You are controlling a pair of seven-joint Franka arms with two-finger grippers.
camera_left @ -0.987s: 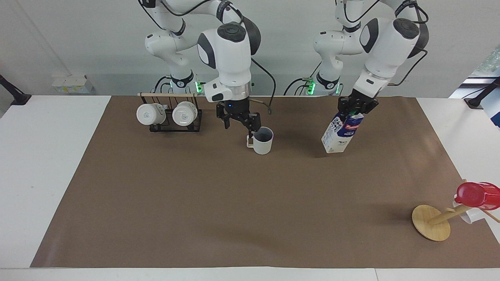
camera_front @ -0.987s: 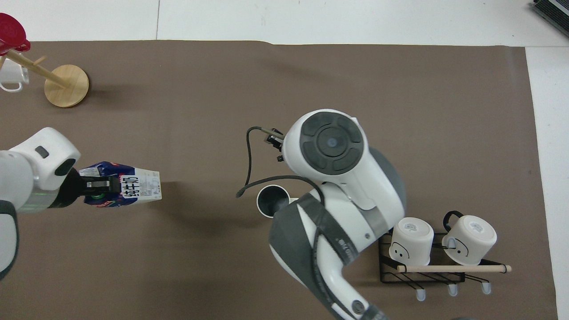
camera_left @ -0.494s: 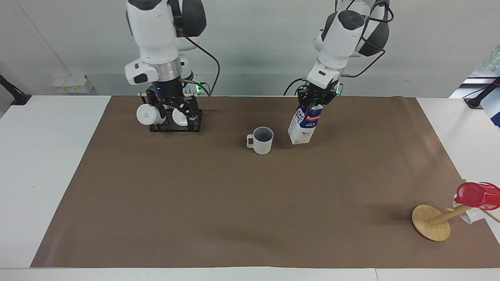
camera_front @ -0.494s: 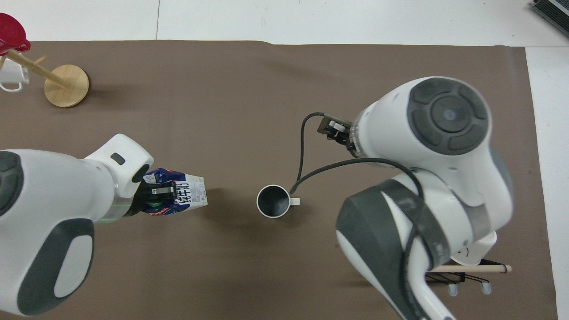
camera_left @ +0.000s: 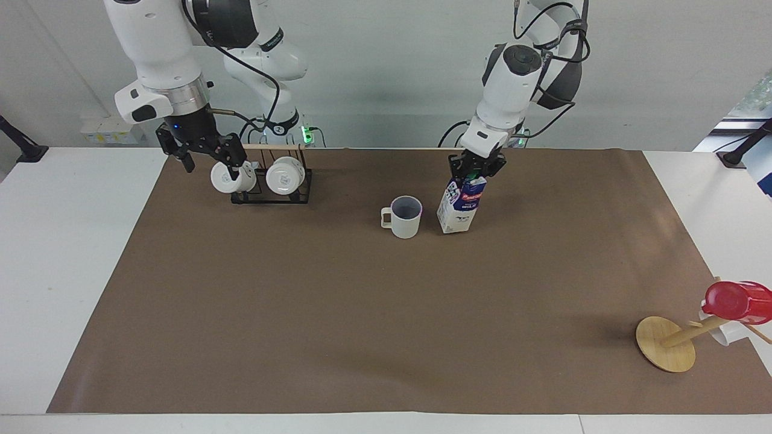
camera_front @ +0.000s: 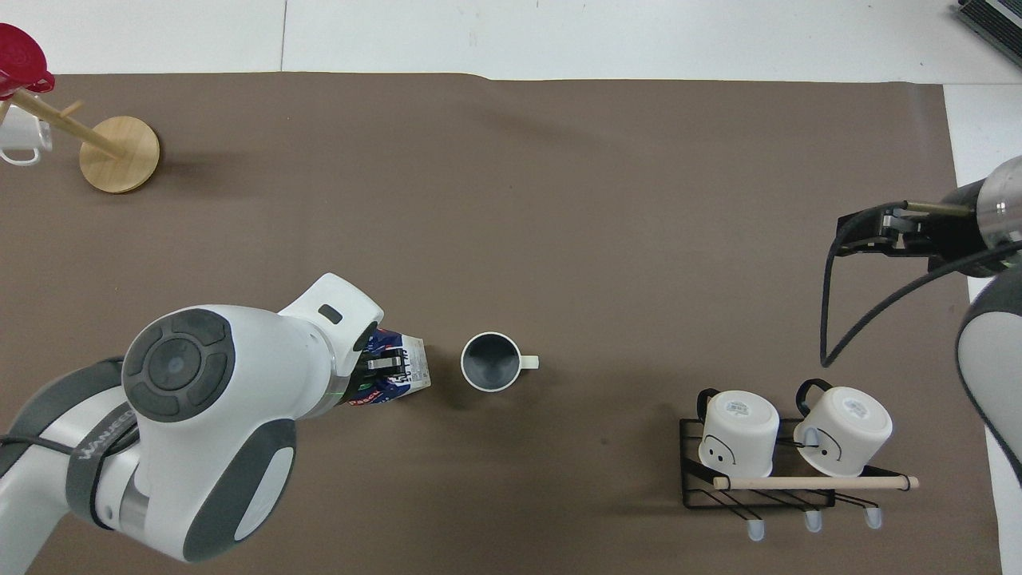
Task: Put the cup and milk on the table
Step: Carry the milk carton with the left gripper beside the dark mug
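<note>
The off-white cylindrical cup [camera_left: 405,217] with the squarish loop handle is standing upright on the brown paper sheet covering the white table [camera_left: 386,313], free of either gripper. That half of the task reads as done.

The left gripper [camera_left: 474,170] is clamping the gable top of the dark blue and white milk carton [camera_left: 459,204], fingers closed about the ridge by the green cap. The carton is leaning, its top tipped toward the left arm's end of the table and its base resting at or just above the paper, just beside the cup. Whether the base is fully seated cannot be told.

The right gripper [camera_left: 202,152] is hanging with its fingers spread and holding nothing, high over the paper, to the side of the black wire rack [camera_left: 271,190] that carries the two white printed mugs [camera_left: 258,176]. This arm is waiting.

Risks noted:
- Releasing while the carton is leaning: it is likely to topple, and the fall could strike the cup beside it.
- Righting the carton by swinging its base toward the cup: the gap is narrow, so contact could shove or tip the cup.
- Opening the fingers with a sideways pull: the light carton could drag along with a pad.
- The wooden mug tree [camera_left: 669,340] bearing the red cup [camera_left: 737,301] is standing well apart and is not at risk.
</note>
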